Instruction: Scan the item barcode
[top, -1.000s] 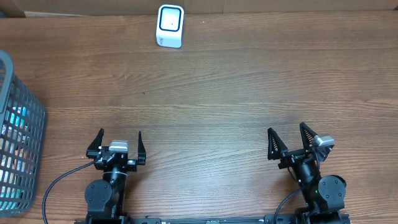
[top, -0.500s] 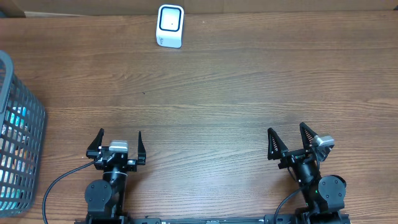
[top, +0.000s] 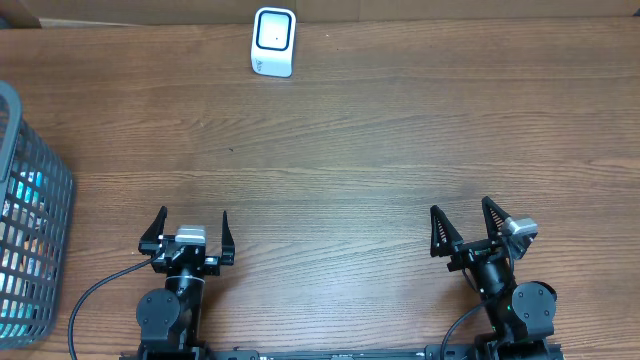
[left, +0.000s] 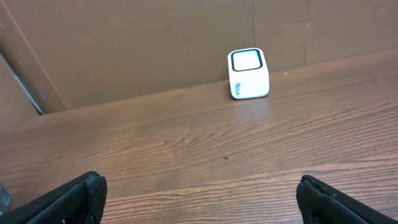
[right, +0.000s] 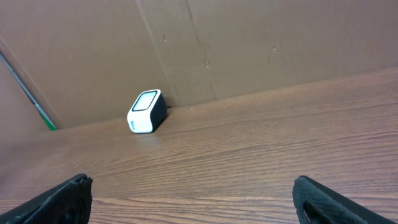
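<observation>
1. The left gripper (top: 193, 216) sits at the near edge of the table (top: 340, 170), left of the middle. Its jaws are spread as wide as they go and hold nothing. In its own wrist view the two dark fingertips (left: 68, 199) show only in the lower corners, with bare wood between them.
2. The right gripper (top: 460, 207) sits at the near edge on the right. It is also fully spread and empty, and it is turned slightly toward the far left. Its wrist view shows the same thing: a fingertip in each lower corner and wood grain between.
3. The two grippers are well apart from each other, and neither touches anything on the table.
4. A black cable (top: 88, 300) curves out from the left gripper toward the near left.
5. The scanner (top: 273, 41) is a small white box with a dark-framed window on its upper face. It stands upright at the far edge of the table, left of the middle and well apart from both grippers. From the left wrist it lies far and a little right. From the right wrist it lies far and left. It stands just in front of a brown cardboard wall (left: 124, 50).
6. A grey mesh basket (top: 55, 200) stands at the left edge, partly cut off by the frame, to the left of the left gripper and apart from it. Blue and pale shapes (top: 28, 185) show through the mesh. I cannot tell what they are, or whether any of them carries a barcode.
</observation>
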